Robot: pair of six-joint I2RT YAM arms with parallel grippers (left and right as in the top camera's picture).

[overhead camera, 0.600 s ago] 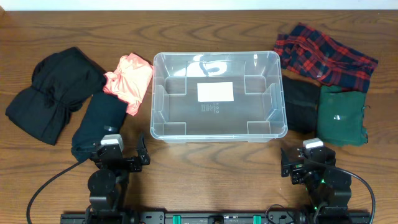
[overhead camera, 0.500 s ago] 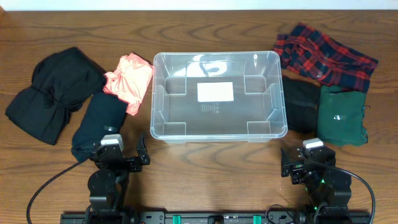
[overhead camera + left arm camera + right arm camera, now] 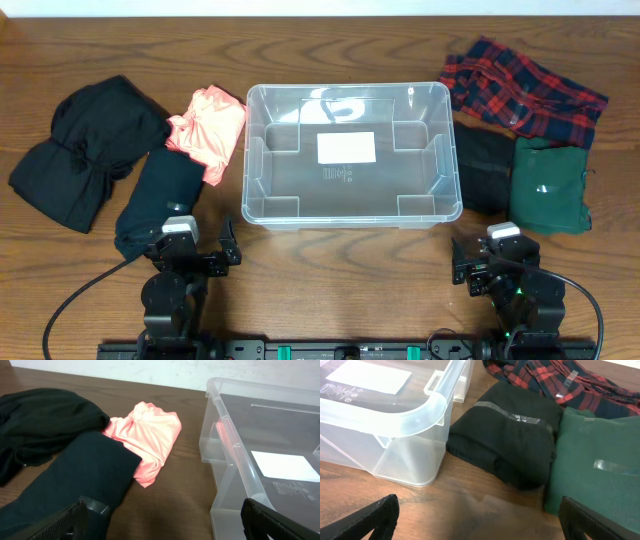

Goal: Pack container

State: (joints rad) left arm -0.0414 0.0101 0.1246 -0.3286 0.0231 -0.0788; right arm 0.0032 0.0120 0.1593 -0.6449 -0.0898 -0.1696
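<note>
The clear plastic container (image 3: pixel 440 160) stands in the table's middle with a white label (image 3: pixel 346 148) on its base and nothing in it. It also shows in the left wrist view (image 3: pixel 235 455) and the right wrist view (image 3: pixel 420 410). My left gripper (image 3: pixel 190 252) rests near the front edge, open and empty, its fingertips (image 3: pixel 65 522) wide apart above a dark navy folded garment (image 3: pixel 85 470). My right gripper (image 3: pixel 498 258) is open and empty at the front right, facing a black folded garment (image 3: pixel 505 435) and a green one (image 3: pixel 600 460).
On the left lie a black garment (image 3: pixel 85 150), the navy one (image 3: pixel 160 195) and a pink one (image 3: pixel 208 128). On the right lie a red plaid garment (image 3: pixel 520 85), the black one (image 3: pixel 485 170) and the green one (image 3: pixel 548 185). Cables run from both grippers.
</note>
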